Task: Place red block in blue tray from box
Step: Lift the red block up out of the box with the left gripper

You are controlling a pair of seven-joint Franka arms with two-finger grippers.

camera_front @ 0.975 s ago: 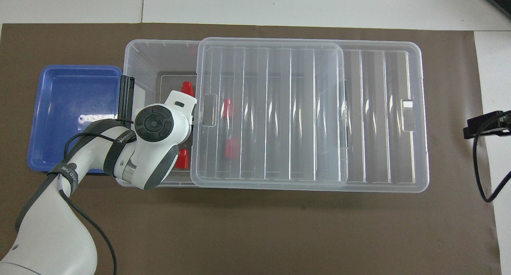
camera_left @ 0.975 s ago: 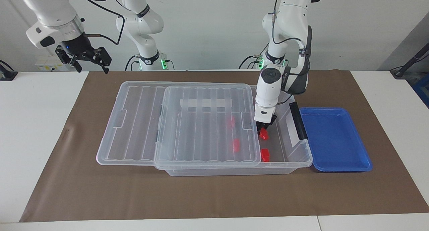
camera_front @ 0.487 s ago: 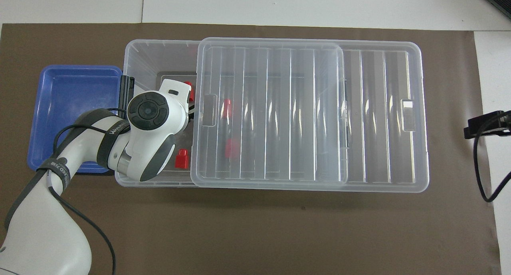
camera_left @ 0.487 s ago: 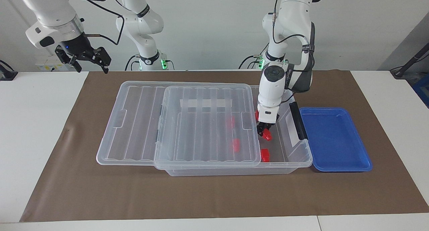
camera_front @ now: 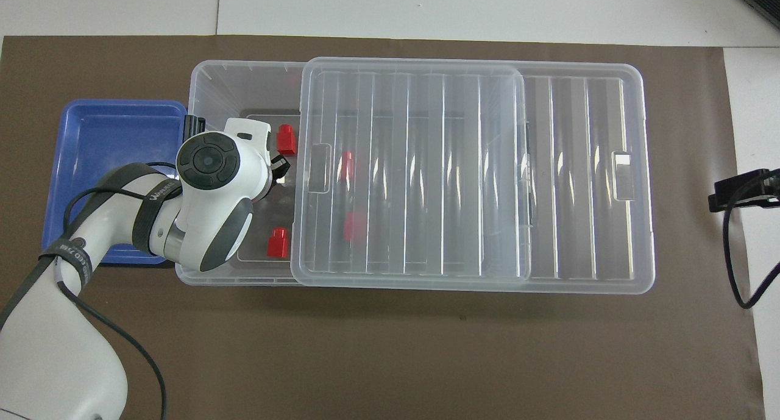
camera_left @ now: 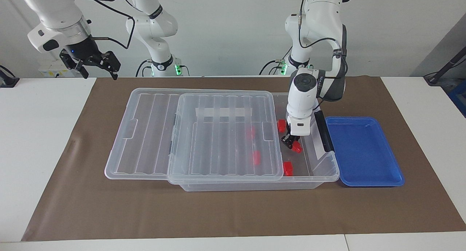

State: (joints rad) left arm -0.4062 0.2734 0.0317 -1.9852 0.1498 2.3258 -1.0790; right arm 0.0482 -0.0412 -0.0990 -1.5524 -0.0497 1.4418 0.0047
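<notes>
Facing view shows our left claw (camera_left: 293, 143) inside the open end of the box (camera_left: 309, 178), clamped on a red block (camera_left: 297, 147) that hangs from its fingers clear of the box floor, so we judge the step in hand to be the lift-out, with the carry to the blue tray (camera_left: 364, 178) not yet begun; the tray lies touching the box at the left arm's end of the table (camera_left: 54, 152), its floor bare. The ribbed lid (camera_left: 225, 134) is slid toward the right arm's end, leaving only a narrow opening; two loose blocks show there, one (camera_left: 281, 125) nearer to the robots than the held block, one (camera_left: 288, 168) farther from them, and two more (camera_left: 256, 157) show dimly through the lid. Our next move, as we read it, calls for raising the block above the box wall and its black clip handle (camera_left: 324, 130), then crossing over the tray before letting go; too low a path would risk catching the handle. Our right claw (camera_left: 95, 63) waits high over the table's edge at its own end, fingers spread and empty. Against the frame half a second back, the left claw has shifted toward the tray end, uncovering the nearer loose block in the overhead view (camera_front: 286, 139); lid, tray and the other blocks lie as they did.
</notes>
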